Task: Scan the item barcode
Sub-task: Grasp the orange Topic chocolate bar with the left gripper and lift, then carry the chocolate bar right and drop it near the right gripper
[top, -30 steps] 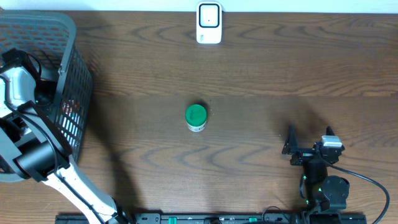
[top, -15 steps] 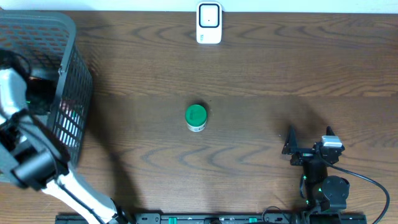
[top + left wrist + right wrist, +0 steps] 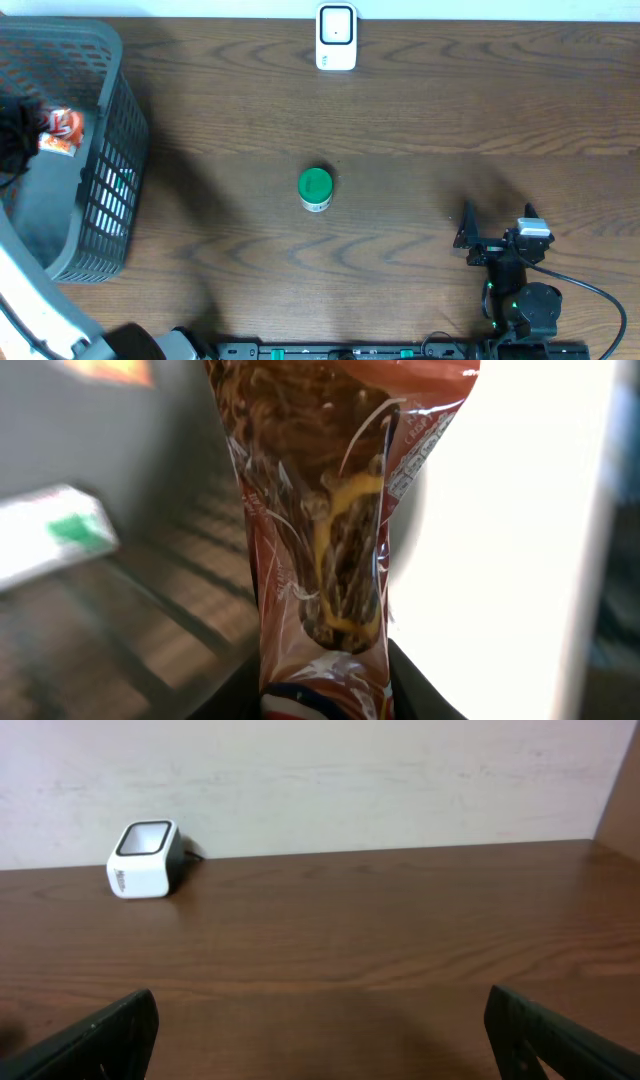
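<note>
The left gripper (image 3: 325,695) is clamped on a crinkly brown-and-red plastic snack packet (image 3: 330,540) above the grey mesh basket (image 3: 112,160), well apart from the white box-shaped scanner (image 3: 336,38). The right gripper (image 3: 497,235) sits spread and empty. The slick film could slip or twist in the pinch and face the scanner wrongly.

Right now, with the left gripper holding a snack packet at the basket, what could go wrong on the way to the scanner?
The left gripper pinches the snack packet; the glossy wrapper may slip or swing. The basket wall stands between it and the scanner; a low sweep could snag. The green-lidded jar sits mid-table, near the path.
</note>
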Controlling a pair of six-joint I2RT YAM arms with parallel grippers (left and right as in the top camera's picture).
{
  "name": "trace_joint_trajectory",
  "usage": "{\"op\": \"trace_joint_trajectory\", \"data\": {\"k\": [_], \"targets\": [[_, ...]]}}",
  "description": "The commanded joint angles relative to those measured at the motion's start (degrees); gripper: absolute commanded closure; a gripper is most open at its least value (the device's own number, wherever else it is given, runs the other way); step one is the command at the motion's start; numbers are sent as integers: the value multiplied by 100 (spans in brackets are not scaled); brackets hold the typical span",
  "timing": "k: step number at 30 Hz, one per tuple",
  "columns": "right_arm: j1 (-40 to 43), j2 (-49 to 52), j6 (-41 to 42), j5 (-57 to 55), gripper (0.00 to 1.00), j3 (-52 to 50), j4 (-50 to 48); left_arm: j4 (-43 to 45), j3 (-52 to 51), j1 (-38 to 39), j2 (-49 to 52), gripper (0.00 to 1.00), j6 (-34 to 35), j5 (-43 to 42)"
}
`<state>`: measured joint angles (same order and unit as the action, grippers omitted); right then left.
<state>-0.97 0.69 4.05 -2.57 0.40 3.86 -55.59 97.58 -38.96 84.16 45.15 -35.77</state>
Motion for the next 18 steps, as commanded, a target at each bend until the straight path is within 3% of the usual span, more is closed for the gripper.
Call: {"op": "trace_joint_trajectory", "data": {"k": [1,10,18], "targets": [[22,-39,-50,-55,1,-9,20,-37,76,446,-343,72,-216,-1655],[22,-39,-48,-52,1,-9,20,-929,61,2673,-640,72,-986,-1578],[24,-39,-50,-52,1,-9,20,-494,-273,5047,-389,72,-415,48]]}}
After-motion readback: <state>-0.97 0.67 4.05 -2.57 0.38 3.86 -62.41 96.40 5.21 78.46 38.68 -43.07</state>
